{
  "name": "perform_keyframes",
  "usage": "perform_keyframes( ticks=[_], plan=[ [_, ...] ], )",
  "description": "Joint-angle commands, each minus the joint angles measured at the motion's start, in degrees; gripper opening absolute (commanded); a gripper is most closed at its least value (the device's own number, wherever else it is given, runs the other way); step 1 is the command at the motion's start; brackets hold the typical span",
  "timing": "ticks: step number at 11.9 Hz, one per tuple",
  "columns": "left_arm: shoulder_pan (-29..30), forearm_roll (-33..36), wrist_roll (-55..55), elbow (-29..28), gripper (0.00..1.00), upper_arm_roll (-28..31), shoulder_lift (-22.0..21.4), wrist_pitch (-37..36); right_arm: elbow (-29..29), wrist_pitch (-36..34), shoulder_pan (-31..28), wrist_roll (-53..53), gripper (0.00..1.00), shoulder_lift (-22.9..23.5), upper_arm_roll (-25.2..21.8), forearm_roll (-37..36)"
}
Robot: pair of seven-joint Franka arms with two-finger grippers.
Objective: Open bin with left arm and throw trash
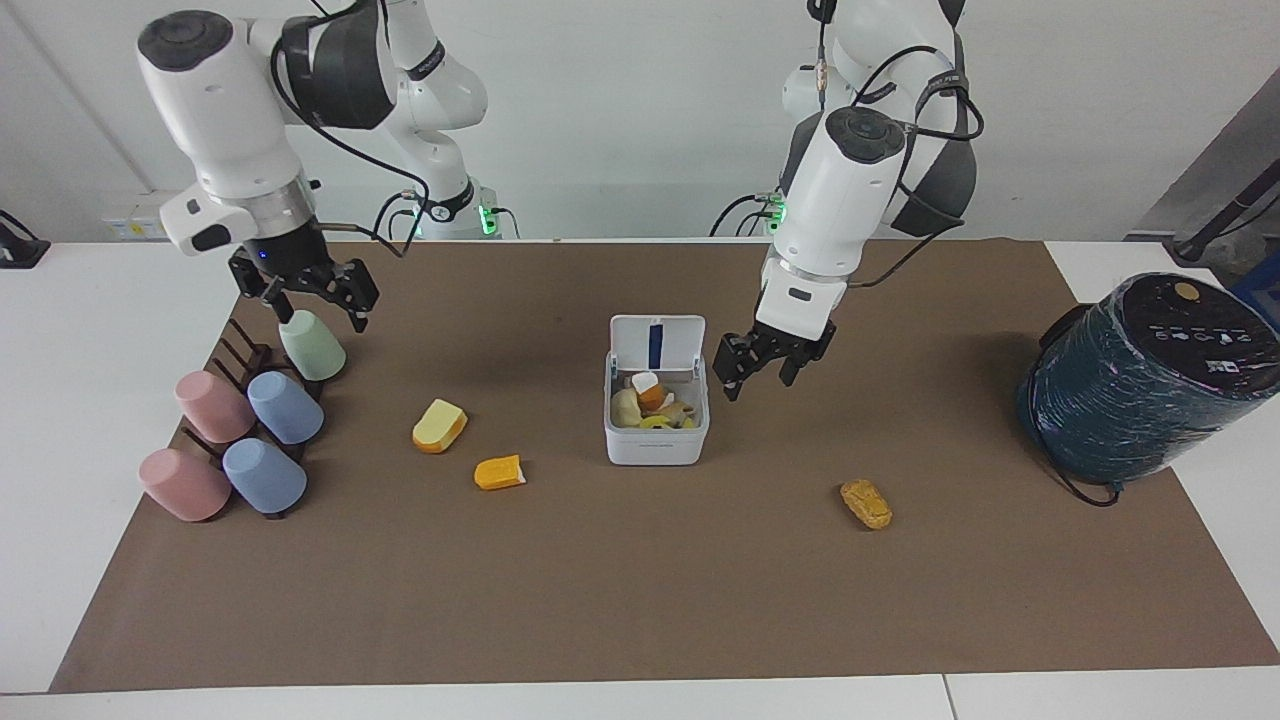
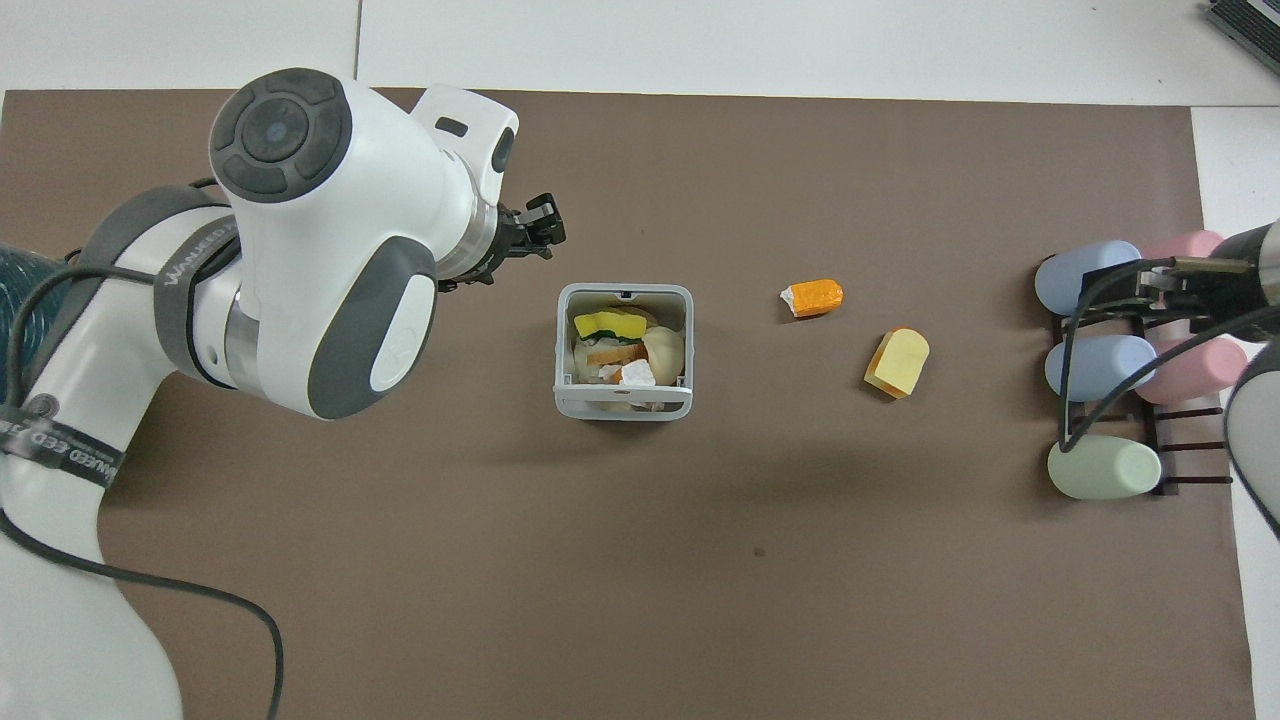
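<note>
The white bin stands mid-mat with its lid raised upright, several food pieces inside. My left gripper hangs open and empty over the mat just beside the bin, toward the left arm's end. Trash lies on the mat: a pale yellow wedge and an orange chunk toward the right arm's end, a golden-brown lump toward the left arm's end, hidden under the arm in the overhead view. My right gripper is open above the blue cups.
A dark rack with pink and blue cups stands at the right arm's end of the mat. A big dark teal cylinder with a cable sits at the left arm's end.
</note>
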Motion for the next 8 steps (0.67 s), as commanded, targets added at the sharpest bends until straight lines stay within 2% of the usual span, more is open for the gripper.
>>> perform_keyframes(
  ticks=[1,4,6,8],
  plan=[
    [4.5,0.8,8.9,0.5,1.0,-0.1,0.4,-0.3,-3.7,7.6,2.0,3.0,1.0,4.0,0.2,0.1],
    [10.0,0.8,18.5,-3.3,1.0,-0.1,-0.1,5.2,-7.8,16.1,3.4,5.4,1.0,8.1,0.2,0.1],
    [11.2,0.8,23.2,-5.5,1.0,-0.1,0.1,9.1,-12.4,21.4,3.6,5.5,1.0,9.3,0.2,0.1],
    [12.3,0.8,25.4,-9.1,1.0,0.0,1.3,17.3,-15.7,23.8,3.7,5.5,1.0,9.4,0.2,0.1]
  ],
)
